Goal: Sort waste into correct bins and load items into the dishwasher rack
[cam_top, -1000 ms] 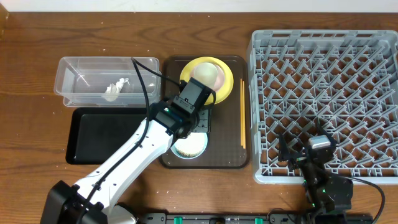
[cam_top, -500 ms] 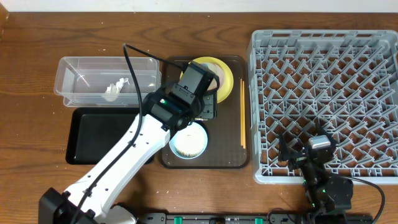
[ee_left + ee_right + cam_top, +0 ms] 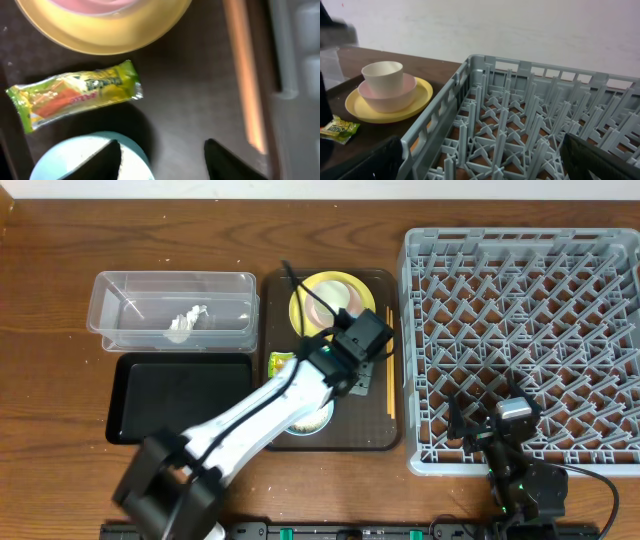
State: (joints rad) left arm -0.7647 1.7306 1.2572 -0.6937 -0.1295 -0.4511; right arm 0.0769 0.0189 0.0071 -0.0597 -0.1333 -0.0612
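On the brown serving tray, the snack wrapper (image 3: pixel 282 363) (image 3: pixel 75 95) lies flat between the yellow plate (image 3: pixel 352 292) (image 3: pixel 105 35) and the light blue bowl (image 3: pixel 303 420) (image 3: pixel 135 152), which holds white rice. The pink bowl (image 3: pixel 387 96) and white cup (image 3: pixel 382 75) sit on the plate. My left gripper (image 3: pixel 345 383) (image 3: pixel 162 152) is open, one finger over the bowl's rim and the other over bare tray. Chopsticks (image 3: pixel 388 380) (image 3: pixel 245 75) lie to its right. A tissue (image 3: pixel 183 323) sits in the clear tub (image 3: pixel 120 288). My right gripper (image 3: pixel 485 167) hangs open over the dishwasher rack (image 3: pixel 520 240) (image 3: pixel 530 100).
The black tray (image 3: pixel 180 395) lies in front of the clear tub, left of the brown serving tray (image 3: pixel 375 435). The rack's grey wall (image 3: pixel 295 55) stands close on the right of the chopsticks. My left arm crosses the table from the near left.
My left arm swung right, from over the wrapper to the tray's right side. The wrapper now shows uncovered. The right arm has not moved.
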